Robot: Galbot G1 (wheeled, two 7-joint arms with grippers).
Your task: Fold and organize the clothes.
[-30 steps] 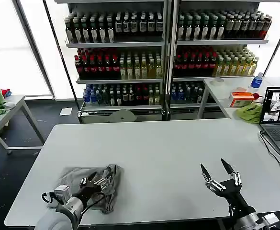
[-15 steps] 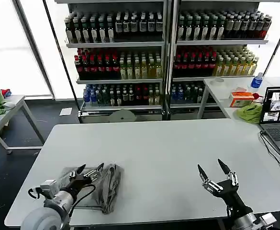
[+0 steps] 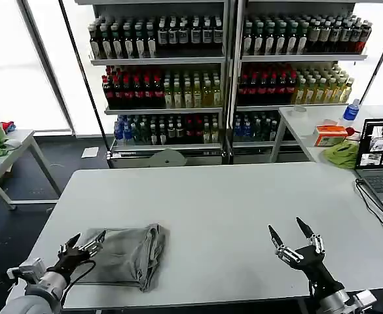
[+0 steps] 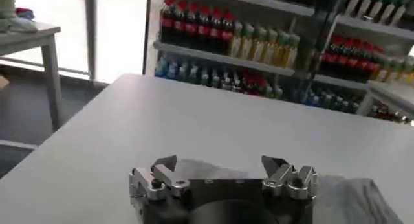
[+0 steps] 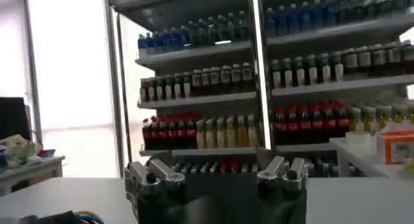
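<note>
One folded grey shirt (image 3: 129, 252) lies on our worktop (image 3: 230, 203) between our left gripper (image 3: 85, 244) at nine o'clock and right gripper (image 3: 289, 237) at three, both with fingers spread, empty.

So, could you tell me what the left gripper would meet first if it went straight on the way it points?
Probably the bare table top beyond the folded grey shirt: the left gripper, open, points toward it over the shirt's back edge, though it may pass above.
</note>
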